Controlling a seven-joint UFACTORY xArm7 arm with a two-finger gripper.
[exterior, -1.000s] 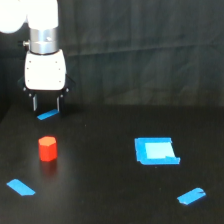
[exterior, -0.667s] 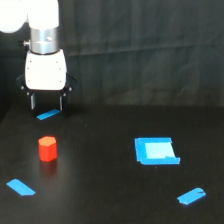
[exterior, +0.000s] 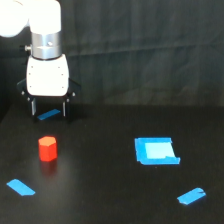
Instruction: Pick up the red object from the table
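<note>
— Where's your target?

— The red object [exterior: 48, 148] stands on the surface [exterior: 110, 170] at left centre, below your hand [exterior: 49, 111], well apart.

— Hand state?

— Spread, grasping nothing. Centre over the block, descend straight, then close across opposite flat faces.

I see the red object [exterior: 48, 148] as a small, bright red-orange block with faceted sides (roughly hexagonal, as far as I can tell), standing upright on its base on the table [exterior: 100, 190]. It sits toward the exterior view's left, untouched and free on all sides. The table itself is a wide, flat, matte black surface, and I can make out a faint reddish reflection just below the block.
</note>
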